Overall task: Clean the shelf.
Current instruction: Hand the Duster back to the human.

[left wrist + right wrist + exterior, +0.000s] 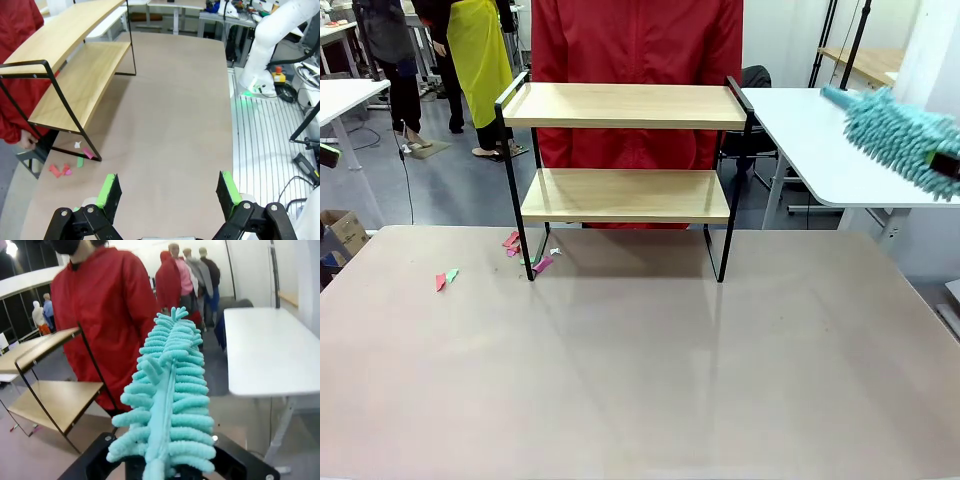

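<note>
Both boards of the shelf (625, 150) look bare (scraps (525, 248) litter the table); right gripper (165, 467) grips the duster (167, 400), left gripper (169, 192) gapes empty.

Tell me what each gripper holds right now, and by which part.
Right gripper holds the teal duster at its base end, fronds pointing away. Left gripper is open, holding nothing.

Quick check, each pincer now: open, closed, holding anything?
Left pincer: open, holding nothing.
Right pincer: closed on the teal duster.
</note>
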Tool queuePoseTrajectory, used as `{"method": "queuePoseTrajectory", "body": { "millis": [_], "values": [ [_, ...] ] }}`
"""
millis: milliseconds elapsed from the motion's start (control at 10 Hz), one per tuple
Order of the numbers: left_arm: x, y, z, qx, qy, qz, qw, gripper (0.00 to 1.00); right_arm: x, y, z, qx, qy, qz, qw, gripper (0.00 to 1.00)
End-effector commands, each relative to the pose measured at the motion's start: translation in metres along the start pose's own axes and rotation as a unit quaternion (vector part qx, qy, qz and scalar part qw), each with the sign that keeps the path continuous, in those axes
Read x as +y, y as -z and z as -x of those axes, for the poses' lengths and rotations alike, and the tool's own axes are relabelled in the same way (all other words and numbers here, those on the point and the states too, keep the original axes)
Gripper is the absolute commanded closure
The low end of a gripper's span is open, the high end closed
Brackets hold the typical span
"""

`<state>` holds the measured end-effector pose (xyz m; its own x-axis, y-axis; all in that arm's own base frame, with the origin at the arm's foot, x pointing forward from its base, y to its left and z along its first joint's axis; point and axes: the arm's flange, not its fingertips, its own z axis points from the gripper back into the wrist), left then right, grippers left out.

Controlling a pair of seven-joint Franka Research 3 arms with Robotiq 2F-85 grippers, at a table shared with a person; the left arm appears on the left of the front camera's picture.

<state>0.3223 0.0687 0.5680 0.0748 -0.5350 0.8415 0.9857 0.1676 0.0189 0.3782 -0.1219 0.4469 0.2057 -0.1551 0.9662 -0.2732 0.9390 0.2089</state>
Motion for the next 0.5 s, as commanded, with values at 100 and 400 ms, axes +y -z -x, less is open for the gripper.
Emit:
{"method": "queuePoseTrajectory", "body": {
  "millis": [100, 400],
  "values": [
    [0.001, -0.001, -0.002, -0.010, 0.007, 0.001, 1.000, 0.00, 0.009, -0.013, 0.041, 0.032, 0.008, 0.007, 0.999, 0.84],
    [0.001, -0.001, -0.002, -0.010, 0.007, 0.001, 1.000, 0.00, -0.007, 0.012, 0.029, 0.036, 0.020, 0.004, 0.999, 0.84]
  ]
}}
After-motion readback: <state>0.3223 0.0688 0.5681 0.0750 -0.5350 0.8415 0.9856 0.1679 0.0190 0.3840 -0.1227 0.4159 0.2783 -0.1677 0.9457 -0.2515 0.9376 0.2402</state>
